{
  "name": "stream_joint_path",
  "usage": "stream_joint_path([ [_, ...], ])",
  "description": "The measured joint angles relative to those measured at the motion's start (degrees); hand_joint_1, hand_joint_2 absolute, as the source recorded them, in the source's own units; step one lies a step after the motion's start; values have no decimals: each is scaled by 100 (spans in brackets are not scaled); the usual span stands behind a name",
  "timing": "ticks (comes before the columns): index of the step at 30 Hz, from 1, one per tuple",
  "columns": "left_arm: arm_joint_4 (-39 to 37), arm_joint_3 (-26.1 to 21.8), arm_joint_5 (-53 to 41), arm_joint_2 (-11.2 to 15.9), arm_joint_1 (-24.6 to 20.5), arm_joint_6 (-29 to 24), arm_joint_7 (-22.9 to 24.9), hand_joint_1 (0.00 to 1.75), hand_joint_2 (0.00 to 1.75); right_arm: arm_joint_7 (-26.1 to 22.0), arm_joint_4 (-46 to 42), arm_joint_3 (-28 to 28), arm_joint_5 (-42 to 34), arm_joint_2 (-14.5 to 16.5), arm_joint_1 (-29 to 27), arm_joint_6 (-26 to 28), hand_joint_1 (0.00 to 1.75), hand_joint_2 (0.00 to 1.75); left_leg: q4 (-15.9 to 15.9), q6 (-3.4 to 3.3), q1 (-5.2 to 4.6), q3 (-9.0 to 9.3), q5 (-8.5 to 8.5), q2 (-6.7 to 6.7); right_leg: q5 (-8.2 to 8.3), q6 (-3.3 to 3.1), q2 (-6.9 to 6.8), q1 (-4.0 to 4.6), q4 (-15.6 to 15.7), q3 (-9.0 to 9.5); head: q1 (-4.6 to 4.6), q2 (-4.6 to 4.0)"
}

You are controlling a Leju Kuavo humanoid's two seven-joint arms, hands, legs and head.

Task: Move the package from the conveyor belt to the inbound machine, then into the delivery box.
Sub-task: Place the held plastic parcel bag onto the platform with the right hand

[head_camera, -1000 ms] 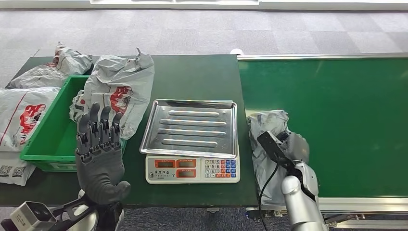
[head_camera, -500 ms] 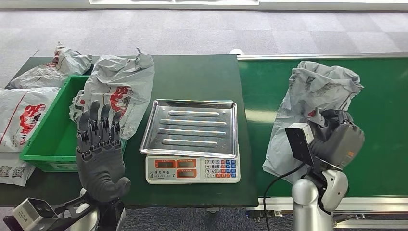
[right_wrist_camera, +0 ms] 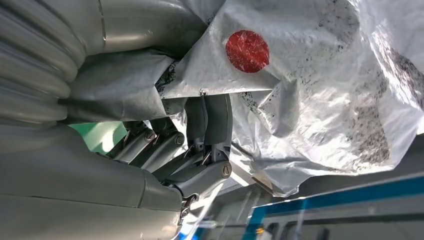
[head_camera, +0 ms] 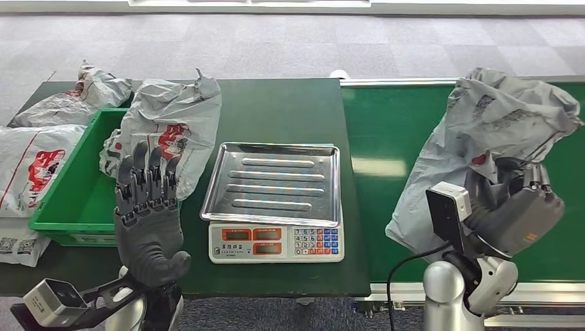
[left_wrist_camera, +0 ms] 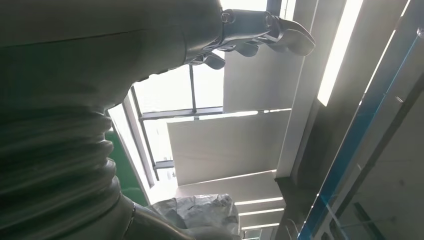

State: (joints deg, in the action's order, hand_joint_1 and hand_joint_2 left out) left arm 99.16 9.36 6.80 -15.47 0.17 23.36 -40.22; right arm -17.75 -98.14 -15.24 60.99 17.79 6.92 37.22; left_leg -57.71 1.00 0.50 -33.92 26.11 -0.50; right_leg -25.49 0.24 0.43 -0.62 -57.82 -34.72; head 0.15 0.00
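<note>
My right hand [head_camera: 510, 207] grips a crumpled grey plastic package [head_camera: 483, 145] and holds it up above the green conveyor belt [head_camera: 393, 117]. In the right wrist view its fingers [right_wrist_camera: 200, 150] curl into the grey package [right_wrist_camera: 310, 90], which bears a red round mark. The scale with a steel tray [head_camera: 274, 181] and keypad stands on the dark green table, left of the belt. My left hand [head_camera: 146, 221] is raised at the table's front left, fingers straight and apart, holding nothing. The green delivery box [head_camera: 76, 186] lies beyond it.
A grey package with red print [head_camera: 169, 131] drapes over the green box's right rim. More packages lie at the table's left: one at the back [head_camera: 83, 93], one white at the left edge [head_camera: 27, 165]. Grey carpet floor lies beyond the table.
My right hand has lifted the package off the belt's near edge, rising up and to the right. My left hand has stayed nearly still.
</note>
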Motion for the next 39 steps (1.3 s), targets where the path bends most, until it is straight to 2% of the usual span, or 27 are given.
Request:
stream_joint_path([
  [3, -62, 106, 54, 0, -101, -10, 0, 0, 175, -238, 201, 486, -356, -1, 312, -41, 175, 175, 1, 3, 1, 1, -3, 8, 2, -3, 4, 2, 0, 0, 0, 0],
  [7, -173, 252, 64, -9, -246, -4, 2, 0, 175, -477, 891, 1411, -1072, 11, 1022, -391, 175, 175, 1, 6, 4, 4, -14, 15, 11, -8, 9, 5, -2, 0, 0, 0],
  [11, -256, 360, 55, -28, -372, -3, 2, 0, 175, -309, 1817, 2323, -1248, 150, 1814, -692, 175, 175, 1, 9, 6, 5, -23, 14, 17, -13, 11, 9, -3, -2, -1, 0],
  [14, -306, 397, 57, -28, -404, -7, 3, 0, 175, -107, 2335, 2926, -1285, 247, 2202, -682, 175, 175, 1, 9, 9, 5, -24, 6, 17, -14, 8, 12, -3, -3, -1, 0],
  [18, -351, 400, 55, -28, -418, -8, 3, 0, 175, -31, 2757, 3365, -1366, 302, 2438, -682, 175, 175, 1, 8, 8, 2, -23, 5, 16, -13, 7, 11, -3, -3, -1, 0],
  [23, -364, 400, 38, -25, -415, -9, 2, 0, 175, -49, 3144, 3537, -1402, 329, 2581, -709, 175, 175, 1, 6, 5, -1, -21, 4, 15, -11, 7, 7, -2, -4, 0, 0],
  [27, -384, 400, 2, -18, -404, -49, 2, 0, 175, 66, 3434, 3573, -1410, 338, 2645, -627, 0, 175, 1, 6, 6, 0, -21, 5, 15, -11, 6, 7, -2, -4, -1, 0],
  [32, -387, 399, -66, -15, -366, -81, 2, 0, 175, 504, 4009, 3607, -1208, 339, 2788, -299, 0, 175, 1, 8, 7, 1, -23, 5, 16, -12, 6, 9, -2, -4, -1, 0],
  [39, -356, 400, -65, -15, -363, -82, 1, 0, 175, 645, 4471, 3648, -1181, 339, 2993, -186, 0, 175, 1, 8, 6, 0, -23, 4, 16, -13, 7, 8, -2, -4, -1, 0],
])
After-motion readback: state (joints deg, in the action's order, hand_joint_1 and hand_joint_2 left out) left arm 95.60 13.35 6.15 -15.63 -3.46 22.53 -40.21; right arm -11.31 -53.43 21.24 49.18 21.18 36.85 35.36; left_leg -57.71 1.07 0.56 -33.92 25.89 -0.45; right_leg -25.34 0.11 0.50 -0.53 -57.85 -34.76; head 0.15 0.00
